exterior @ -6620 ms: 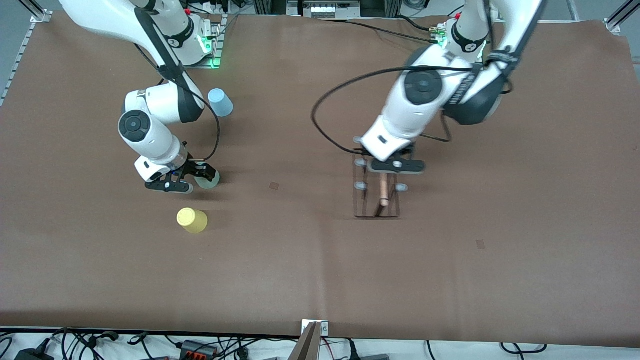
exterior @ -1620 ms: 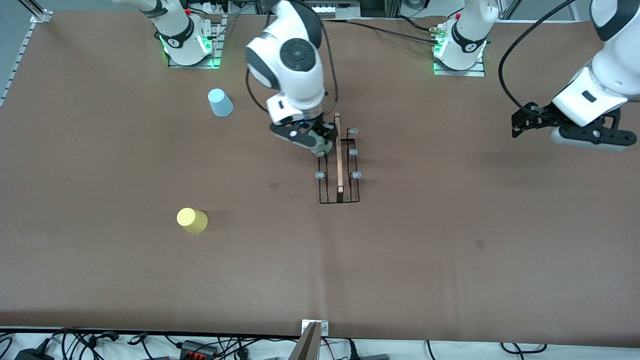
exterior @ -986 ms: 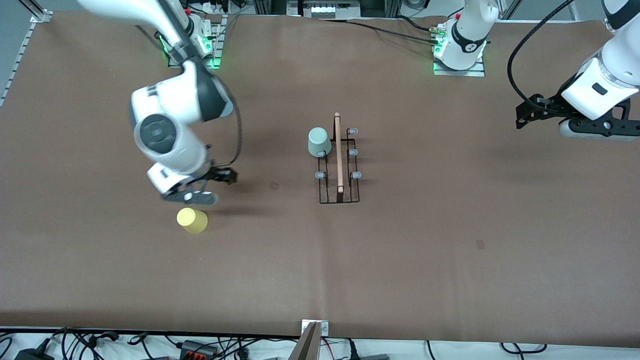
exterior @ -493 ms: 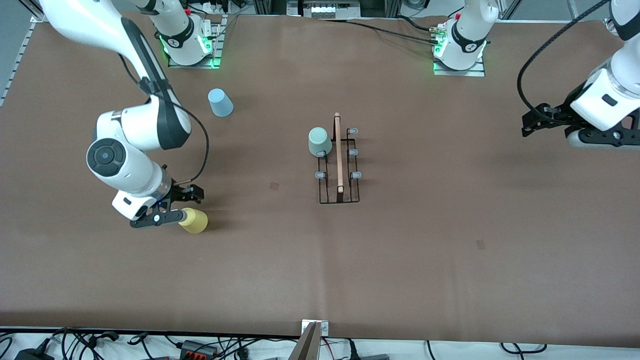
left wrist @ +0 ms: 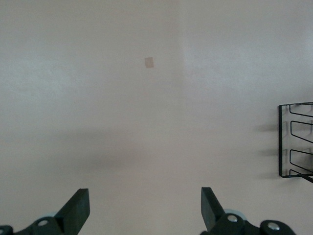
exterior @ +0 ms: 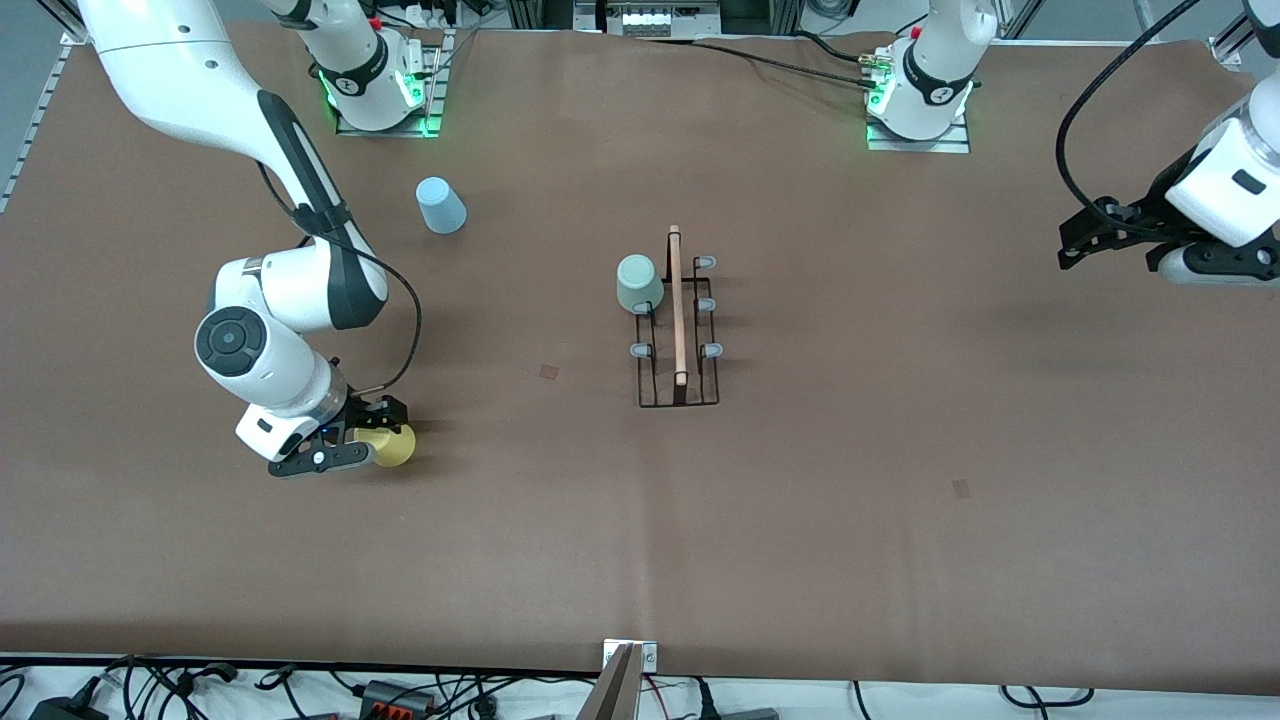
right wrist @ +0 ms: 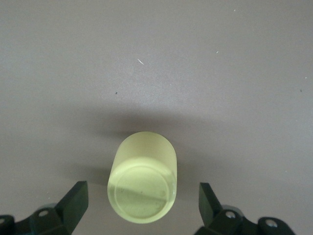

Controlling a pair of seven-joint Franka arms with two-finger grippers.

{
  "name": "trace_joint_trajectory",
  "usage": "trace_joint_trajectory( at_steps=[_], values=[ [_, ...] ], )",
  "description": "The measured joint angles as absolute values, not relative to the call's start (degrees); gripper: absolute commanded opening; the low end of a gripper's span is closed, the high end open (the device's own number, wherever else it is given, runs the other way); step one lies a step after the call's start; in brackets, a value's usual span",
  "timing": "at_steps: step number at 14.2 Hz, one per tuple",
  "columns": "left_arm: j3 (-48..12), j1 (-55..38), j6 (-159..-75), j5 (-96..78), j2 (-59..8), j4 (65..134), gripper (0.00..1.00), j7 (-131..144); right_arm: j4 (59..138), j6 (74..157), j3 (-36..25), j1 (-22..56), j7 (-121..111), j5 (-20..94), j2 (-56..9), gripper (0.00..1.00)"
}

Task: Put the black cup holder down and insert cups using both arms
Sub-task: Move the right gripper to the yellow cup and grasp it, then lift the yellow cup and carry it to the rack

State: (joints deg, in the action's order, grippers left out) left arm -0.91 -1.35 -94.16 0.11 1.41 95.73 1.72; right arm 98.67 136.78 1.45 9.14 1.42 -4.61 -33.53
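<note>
Brown paper covers the whole table (exterior: 900, 560), and you have the black cup holder (exterior: 678, 335) standing near its middle with the grey-green cup (exterior: 638, 282) already seated upside down on one prong at the end nearest the arm bases.

Your right gripper (exterior: 362, 443) sits low at the yellow cup (exterior: 392, 446), toward the right arm's end of the table. In the right wrist view the yellow cup (right wrist: 143, 177) stands mouth-down between the spread fingers (right wrist: 73, 200), with a clear gap on each side, so nothing is gripped yet.

Expect a light, thin-walled plastic tumbler: smooth, probably slippery, and likely to flex or pop out if you squeeze hard. Take it across the middle of its wall, fingers on opposite sides, with modest force. It tapers, so a grip too close to the base may slide off.

The light blue cup (exterior: 441, 205) stands mouth-down well away from your right gripper, closer to the right arm's base.

Your left gripper (exterior: 1120, 240) waits over bare table at the left arm's end, fingers (left wrist: 76, 210) spread and empty, the holder well apart from it.
</note>
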Motion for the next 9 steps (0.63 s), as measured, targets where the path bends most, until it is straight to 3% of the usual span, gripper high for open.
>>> trace_joint_trajectory(
  at_steps=[5, 6, 7, 8, 9],
  values=[
    [-0.86, -1.33, -90.15, 1.25, 1.62, 95.71, 1.0, 1.72, 101.41, 141.98, 1.45, 9.14, 1.42, -4.61, -34.59, 0.99],
    [-0.85, -1.33, -88.55, 1.25, 1.69, 95.71, 1.0, 1.72, 101.95, 142.9, 1.45, 9.15, 1.42, -4.61, -34.81, 0.88],
    [-0.85, -1.33, -88.11, 1.25, 1.75, 95.7, 1.0, 1.72, 102.28, 143.53, 1.45, 9.14, 1.41, -4.61, -34.97, 0.7],
    [-0.85, -1.33, -88.11, 1.25, 1.76, 95.66, 1.0, 1.72, 102.43, 143.74, 1.45, 9.14, 1.38, -4.62, -35.0, 0.44],
    [-0.85, -1.33, -88.11, 1.25, 1.77, 95.62, 1.0, 1.72, 102.45, 143.76, 1.45, 9.14, 1.37, -4.62, -34.99, 0.25]
  ],
)
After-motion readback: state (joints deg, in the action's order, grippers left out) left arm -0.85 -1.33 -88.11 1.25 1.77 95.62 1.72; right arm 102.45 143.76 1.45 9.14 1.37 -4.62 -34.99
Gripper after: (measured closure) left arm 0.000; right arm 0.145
